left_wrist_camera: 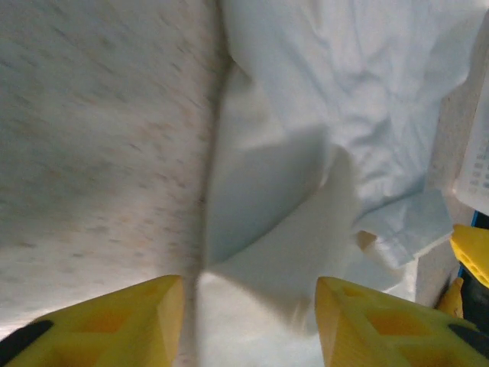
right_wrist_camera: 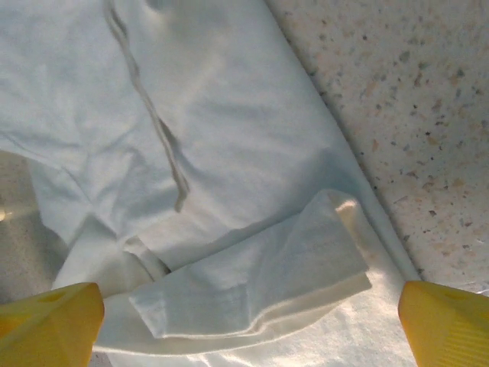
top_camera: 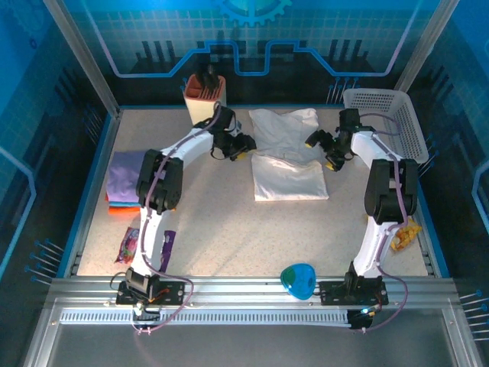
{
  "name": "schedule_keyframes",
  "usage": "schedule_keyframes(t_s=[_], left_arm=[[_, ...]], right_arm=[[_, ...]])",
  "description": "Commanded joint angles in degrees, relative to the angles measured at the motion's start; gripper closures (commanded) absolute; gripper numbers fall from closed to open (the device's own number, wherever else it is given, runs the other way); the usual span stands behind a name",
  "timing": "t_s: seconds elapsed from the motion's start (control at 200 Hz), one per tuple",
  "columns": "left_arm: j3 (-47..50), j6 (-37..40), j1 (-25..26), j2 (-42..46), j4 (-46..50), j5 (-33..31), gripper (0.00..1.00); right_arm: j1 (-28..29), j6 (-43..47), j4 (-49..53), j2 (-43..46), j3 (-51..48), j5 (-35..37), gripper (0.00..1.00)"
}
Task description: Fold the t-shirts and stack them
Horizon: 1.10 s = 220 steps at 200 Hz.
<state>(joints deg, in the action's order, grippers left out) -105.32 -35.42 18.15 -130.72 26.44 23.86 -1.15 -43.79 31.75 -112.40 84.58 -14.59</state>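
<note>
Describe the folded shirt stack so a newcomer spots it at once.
Start at the speckled table and go to its left edge. The folded stack lies there: lavender on top, orange edge beneath, unlike the white t-shirt spread mid-table.

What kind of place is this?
Most likely a robot test cell, not a home: a left arm and a right arm stand bolted to a metal rail at a speckled table, aluminium posts frame it, and blue printed panels wall it in.
</note>
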Motion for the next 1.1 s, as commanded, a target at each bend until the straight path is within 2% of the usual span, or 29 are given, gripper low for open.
schedule_keyframes(t_s=[0.0,0.11,0.235,0.465,0.64,0.981,1.096], left_arm=[[5.64,2.69,-0.27,8.59,-0.05,1.23,0.46],[13.69,0.65,1.16,13.96,-2.77,3.3,0.48],[20.49,-2.07,5.93,17.56,-7.42,2.76,0.49],[22.7,-5.42,14.73,16.22,-8.78,-0.39,0.52],[27.95,-7.82,18.26,16.99,-10.87,-3.24,0.54],[36.37,-7.22,19.19,23.84,-7.33,-8.54,0.56],[39.26,-6.6,19.12,26.8,-5.38,-9.59,0.56]], right_arm=[[-0.13,3.0,-1.53,7.84,-4.84,-0.68,0.0],[0.61,3.36,-2.65,12.66,-10.54,-3.09,0.0],[2.04,3.23,-3.37,15.24,-14.85,-4.22,0.0],[4.18,0.06,-7.63,12.46,-18.22,-6.57,0.0],[6.24,-1.64,-9.45,4.26,-11.72,-7.47,0.0],[5.73,-3.81,-10.93,-8.99,5.68,-6.14,0.0],[4.04,-3.65,-12.08,-12.38,10.41,-10.76,0.0]])
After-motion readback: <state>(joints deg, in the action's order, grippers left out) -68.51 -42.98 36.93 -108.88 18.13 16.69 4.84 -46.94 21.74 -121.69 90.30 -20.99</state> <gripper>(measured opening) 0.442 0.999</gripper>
